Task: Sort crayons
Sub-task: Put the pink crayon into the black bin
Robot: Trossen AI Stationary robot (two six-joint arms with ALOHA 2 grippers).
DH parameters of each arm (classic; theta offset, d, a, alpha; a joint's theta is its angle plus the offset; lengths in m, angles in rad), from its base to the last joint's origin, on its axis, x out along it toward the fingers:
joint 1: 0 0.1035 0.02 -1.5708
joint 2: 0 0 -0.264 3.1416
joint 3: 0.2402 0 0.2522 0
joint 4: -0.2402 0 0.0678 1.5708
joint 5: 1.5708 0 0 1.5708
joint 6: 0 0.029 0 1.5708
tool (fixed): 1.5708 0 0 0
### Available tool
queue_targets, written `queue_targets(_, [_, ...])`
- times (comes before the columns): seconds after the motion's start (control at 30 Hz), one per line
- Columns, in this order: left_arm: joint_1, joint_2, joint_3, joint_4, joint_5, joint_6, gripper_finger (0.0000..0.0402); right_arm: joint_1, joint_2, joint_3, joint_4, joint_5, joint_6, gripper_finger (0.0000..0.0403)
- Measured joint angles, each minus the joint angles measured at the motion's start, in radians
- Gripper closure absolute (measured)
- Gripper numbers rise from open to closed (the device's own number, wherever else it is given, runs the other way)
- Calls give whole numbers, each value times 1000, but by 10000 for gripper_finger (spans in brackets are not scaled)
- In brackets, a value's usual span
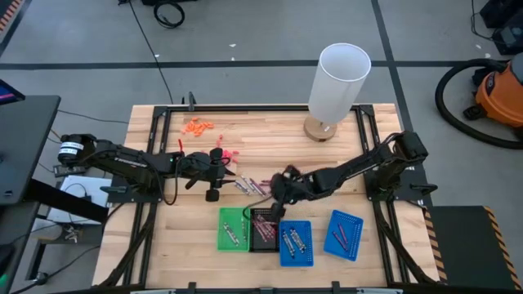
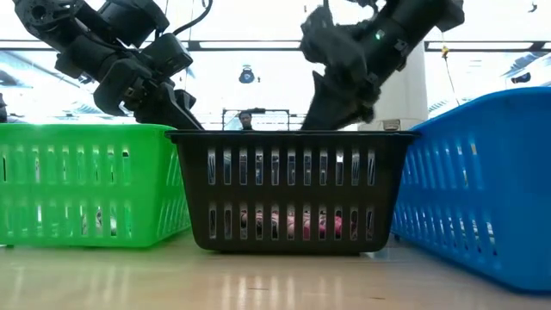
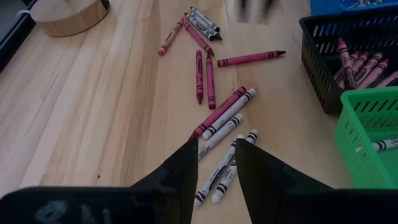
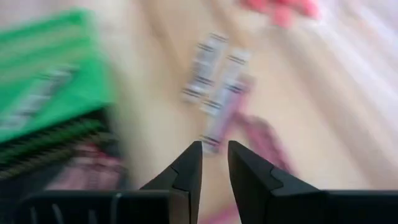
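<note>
Crayons [image 3: 217, 118] lying loose on table [image 1: 163, 245]; left gripper [image 3: 214, 165] hovering above them, fingers parted, holding nothing; right gripper [image 4: 214, 155] hovering near black tray [image 1: 263, 245], slightly open, empty.

Off-task stuff on and around the table
White cylinder [image 1: 339, 80] on wooden base, orange bits [image 1: 197, 126] at far edge, orange vacuum [image 1: 500, 91] on the floor.
</note>
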Motion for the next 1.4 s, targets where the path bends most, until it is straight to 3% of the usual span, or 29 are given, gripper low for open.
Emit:
queue_targets(0.13, [0, 0, 0, 0, 0, 0, 285, -30, -8, -3, -136, 42, 27, 317])
queue_targets(0.43, [0, 0, 0, -12, 0, 0, 285, -101, -11, -118, -142, 52, 15, 292])
queue_targets(0.73, [0, 0, 0, -14, 0, 1, 285, -197, -86, -274, 12, 41, -67, 275])
queue_targets(1.03, [0, 0, 0, -14, 0, 1, 285, -283, -80, -383, 183, -46, -164, 276])
queue_targets(1.2, [0, 0, 0, -14, 0, 1, 285, -299, -83, -423, 253, -89, -153, 294])
queue_targets(1.4, [0, 0, 0, -14, 0, 5, 285, -298, -83, -447, 302, -93, -149, 359])
